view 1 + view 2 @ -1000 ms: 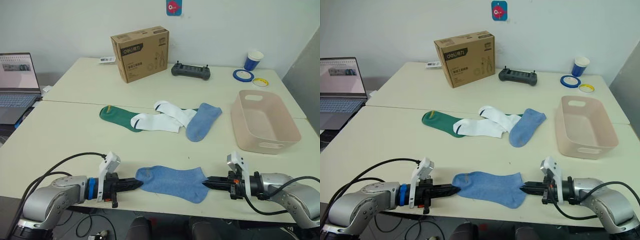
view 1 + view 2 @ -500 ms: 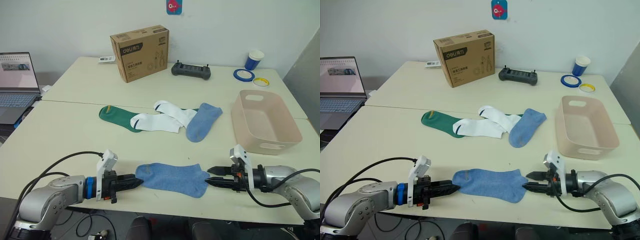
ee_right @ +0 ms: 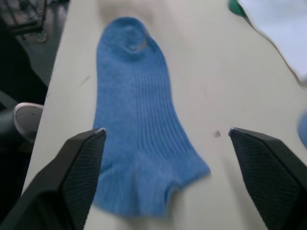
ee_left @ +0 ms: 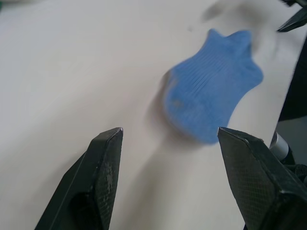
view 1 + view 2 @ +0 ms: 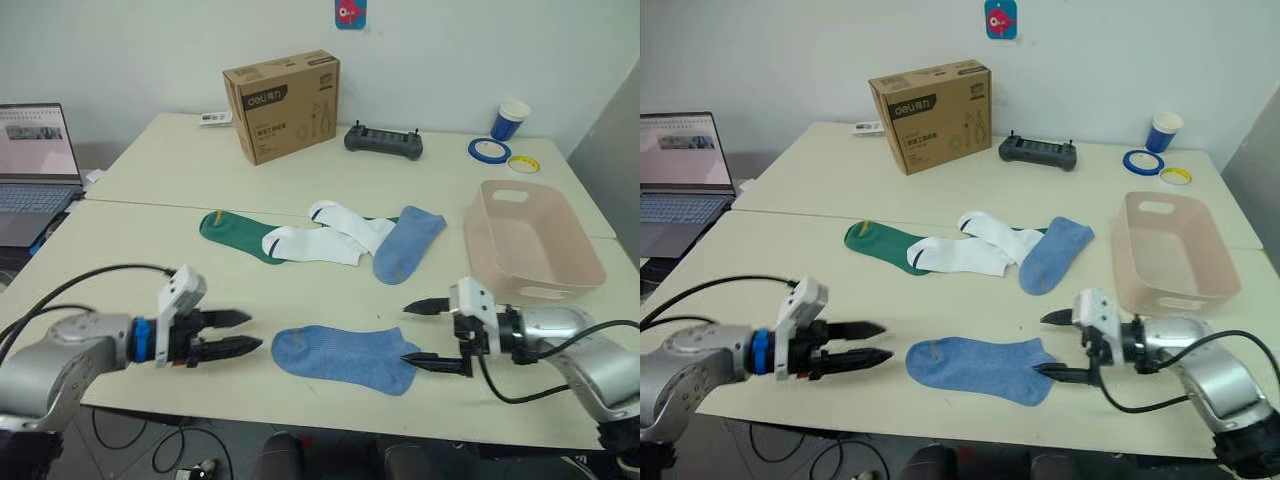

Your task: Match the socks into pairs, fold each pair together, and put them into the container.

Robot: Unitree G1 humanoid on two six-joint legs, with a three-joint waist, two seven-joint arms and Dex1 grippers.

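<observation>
Left gripper point(image 5: 236, 333) with black fingers spread, near the table's front edge, apart from the flat light blue ribbed ankle sock point(image 5: 345, 357) lying between both grippers; right gripper point(image 5: 428, 334) likewise wide open, lower fingertip at that sock's cuff end. Probably light, limp, clingy on the pale tabletop point(image 5: 140, 265); best pinched at cuff and toe. Further back, a heap: one dark green sock with yellow mark point(image 5: 232, 232); two white socks point(image 5: 330, 238); one more light blue sock point(image 5: 406, 243); second green one barely discernible. Far right, one pale pink rectangular plastic basin point(image 5: 575, 247).
</observation>
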